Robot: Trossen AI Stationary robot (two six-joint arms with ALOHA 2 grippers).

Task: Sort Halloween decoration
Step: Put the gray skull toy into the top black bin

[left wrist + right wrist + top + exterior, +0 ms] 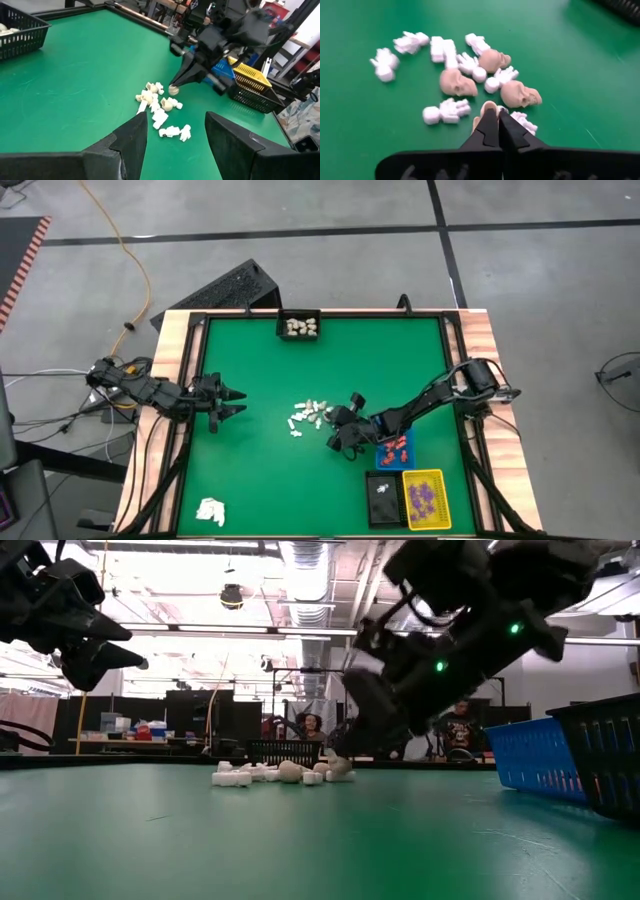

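A pile of tiny white skeleton pieces and cream skulls (308, 416) lies on the green mat at mid-table, also in the right wrist view (457, 82) and the left wrist view (160, 107). My right gripper (337, 418) is at the pile's right edge, shut on one cream piece (489, 106). My left gripper (235, 402) waits open over the mat's left side, its fingers (175, 135) pointing at the pile from some way off. My right gripper pinches a small cream piece (173, 90) between its two fingertips, only at their free ends. The fingers slant down from the table's right side. The piece sits at the pile's right edge; I cannot tell whether it is clear of the mat.
A black basket with cream pieces (299, 327) stands at the far edge. Near the right corner are a blue tray with orange-red pieces (395, 448), a yellow tray with purple pieces (425, 498) and a black tray (381, 495). A white wad (211, 511) lies near-left.
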